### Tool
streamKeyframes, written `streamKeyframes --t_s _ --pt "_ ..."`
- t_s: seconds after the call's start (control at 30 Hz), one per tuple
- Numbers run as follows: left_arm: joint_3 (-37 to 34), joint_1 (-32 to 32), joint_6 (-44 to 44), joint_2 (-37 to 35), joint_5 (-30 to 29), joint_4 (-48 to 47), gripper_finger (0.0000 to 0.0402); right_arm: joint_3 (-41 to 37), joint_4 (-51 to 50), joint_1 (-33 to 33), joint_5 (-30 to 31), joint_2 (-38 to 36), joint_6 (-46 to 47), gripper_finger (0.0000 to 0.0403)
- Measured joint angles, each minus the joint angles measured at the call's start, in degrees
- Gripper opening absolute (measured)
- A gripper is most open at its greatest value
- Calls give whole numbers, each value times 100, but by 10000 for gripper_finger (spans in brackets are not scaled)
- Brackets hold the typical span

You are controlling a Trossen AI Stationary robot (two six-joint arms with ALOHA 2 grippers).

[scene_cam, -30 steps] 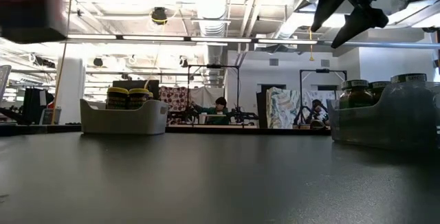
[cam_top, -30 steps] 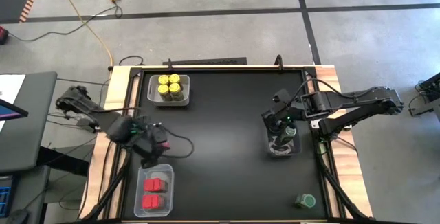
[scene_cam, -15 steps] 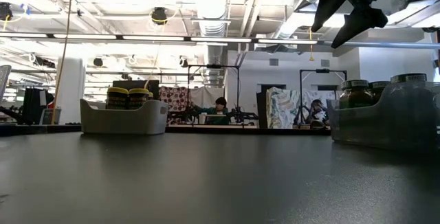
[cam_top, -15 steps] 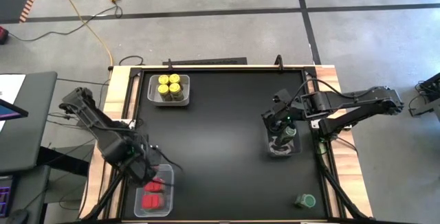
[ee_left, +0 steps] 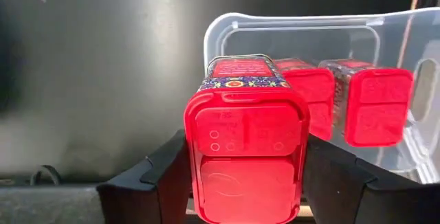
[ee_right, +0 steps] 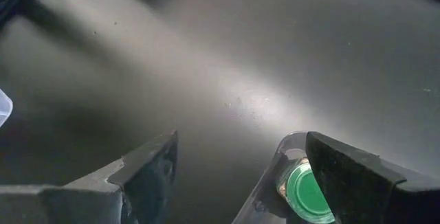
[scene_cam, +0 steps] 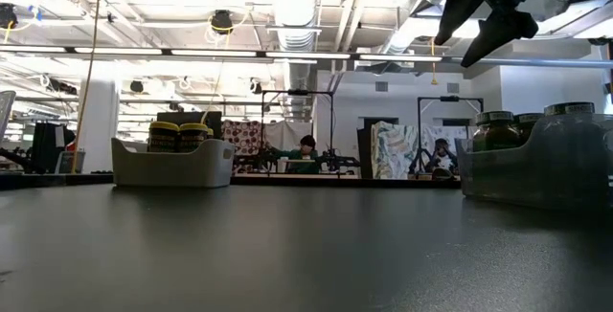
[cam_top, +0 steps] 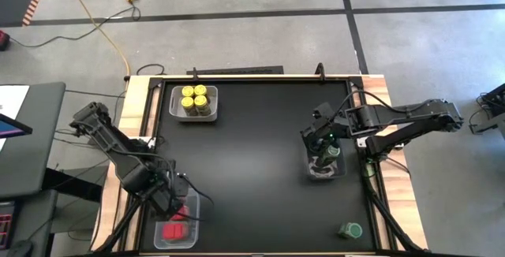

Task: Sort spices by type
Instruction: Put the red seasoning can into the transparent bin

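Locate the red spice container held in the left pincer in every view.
High view: red spice container at lower left, over the clear bin, partly hidden by the left pincer.
Low view: not in it.
Left wrist view: centre, clamped between the fingers.
Right wrist view: not in it.
Shared landmark: the clear bin.

The table (cam_top: 252, 154) is black. Yellow-lidded jars (cam_top: 194, 97) fill one clear bin (cam_top: 194, 116); a green-lidded jar (cam_top: 350, 230) stands alone; a red container (ee_left: 246, 145) carries a blue patterned band.
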Motion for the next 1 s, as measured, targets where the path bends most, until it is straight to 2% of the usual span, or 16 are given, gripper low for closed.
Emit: streamKeyframes --t_s 1.0 --pt "-181 -131 212 0 -16 244 219 -1 2 3 0 0 -1 346"
